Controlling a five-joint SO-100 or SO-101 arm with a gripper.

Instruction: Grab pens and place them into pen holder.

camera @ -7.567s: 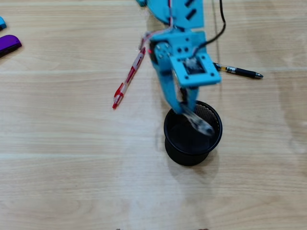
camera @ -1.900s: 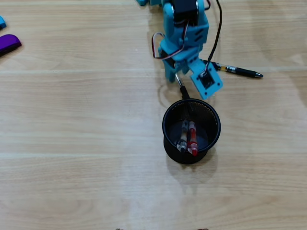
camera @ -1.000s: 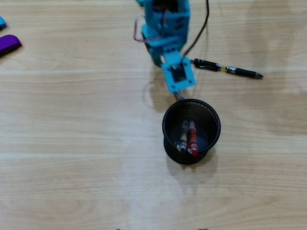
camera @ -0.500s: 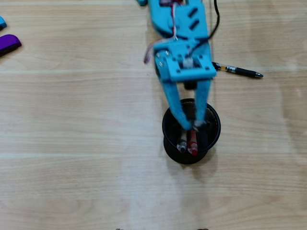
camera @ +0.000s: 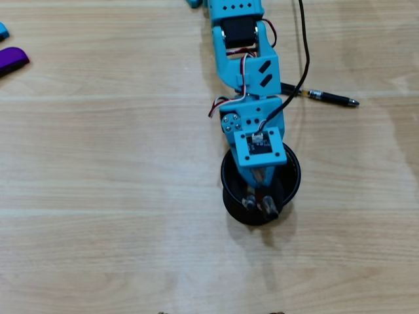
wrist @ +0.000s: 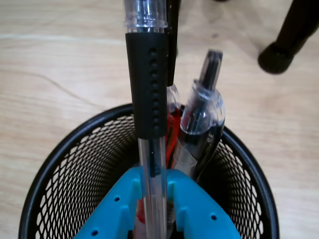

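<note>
A clear-barrelled pen (wrist: 149, 164) with a black, dimpled rubber grip sleeve is seen in the wrist view, clamped between the two blue plastic fingers of the gripper (wrist: 151, 196), which are closed on its lower barrel. The pen stands upright and rises out of the pen holder (wrist: 60, 169), a round cup of black wire mesh with a smooth solid rim. Just beside the held pen, inside the cup, a grey and clear pen (wrist: 202, 124) with a dark clip leans against the far wall, and part of a red and clear pen (wrist: 173, 130) is visible between the two.

In the overhead view the gripper (camera: 260, 186) is lowered into the pen holder (camera: 294, 175), most of whose opening is covered by the blue arm (camera: 242, 65); two pen ends (camera: 258, 203) show at the cup's near edge. A fourth pen, black with an amber band (camera: 325, 98), lies flat on the table (camera: 98, 196), well apart from the cup and partly hidden by the arm. A black cable (camera: 303, 46) curves down to the wrist.

The table is of pale wood-grain boards with faint seams. A purple chunky object (camera: 12, 60) lies at the left edge of the overhead view, with a small blue piece (camera: 2, 30) above it.
</note>
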